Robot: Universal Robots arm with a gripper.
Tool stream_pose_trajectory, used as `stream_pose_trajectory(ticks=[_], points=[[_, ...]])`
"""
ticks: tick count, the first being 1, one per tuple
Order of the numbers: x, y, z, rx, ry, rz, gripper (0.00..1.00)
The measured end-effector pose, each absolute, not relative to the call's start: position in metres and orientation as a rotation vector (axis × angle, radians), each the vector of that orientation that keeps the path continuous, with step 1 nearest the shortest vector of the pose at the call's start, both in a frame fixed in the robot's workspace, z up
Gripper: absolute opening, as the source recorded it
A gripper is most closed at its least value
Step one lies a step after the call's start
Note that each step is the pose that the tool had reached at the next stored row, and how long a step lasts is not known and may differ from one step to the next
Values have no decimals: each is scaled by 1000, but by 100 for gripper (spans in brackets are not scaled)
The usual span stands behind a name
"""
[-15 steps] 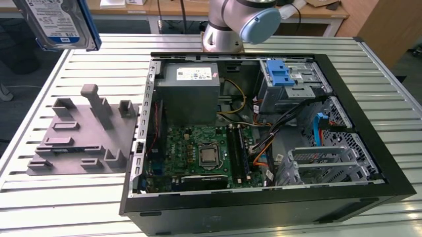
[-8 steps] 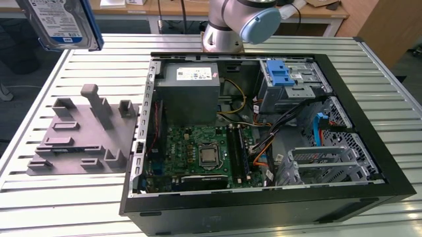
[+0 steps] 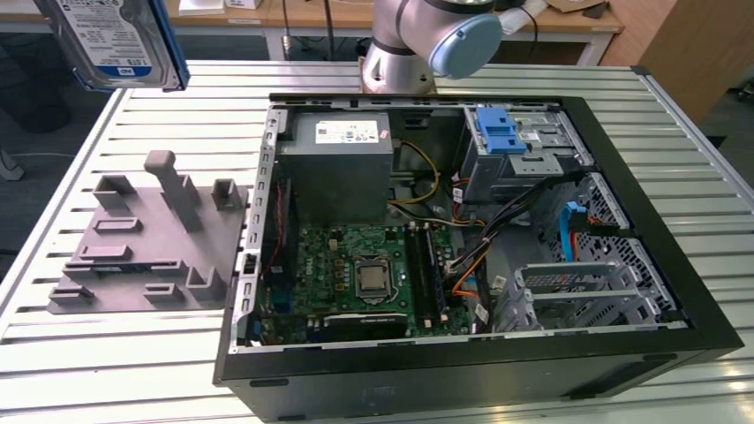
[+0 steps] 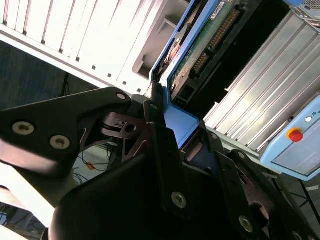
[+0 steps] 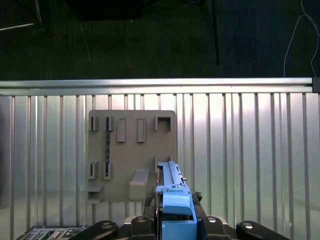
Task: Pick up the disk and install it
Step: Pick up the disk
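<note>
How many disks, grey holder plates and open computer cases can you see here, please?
disk: 1
holder plate: 1
computer case: 1
Total: 3

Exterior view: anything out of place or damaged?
Nothing damaged or spilled. The one thing off the table is the disk, up at the exterior view's top left. In the second wrist view it is clamped in the claw. It is not in the open case, which looks intact.
</note>
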State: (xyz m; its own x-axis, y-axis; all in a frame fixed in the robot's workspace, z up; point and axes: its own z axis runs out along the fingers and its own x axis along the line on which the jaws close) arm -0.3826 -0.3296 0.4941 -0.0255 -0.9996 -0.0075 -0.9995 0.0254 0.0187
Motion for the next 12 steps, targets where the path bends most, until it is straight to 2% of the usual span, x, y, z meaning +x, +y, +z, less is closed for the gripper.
stream_pose_trajectory(ticks=[12], points=[[-371,-330,494,2188,-2244,-29,36]])
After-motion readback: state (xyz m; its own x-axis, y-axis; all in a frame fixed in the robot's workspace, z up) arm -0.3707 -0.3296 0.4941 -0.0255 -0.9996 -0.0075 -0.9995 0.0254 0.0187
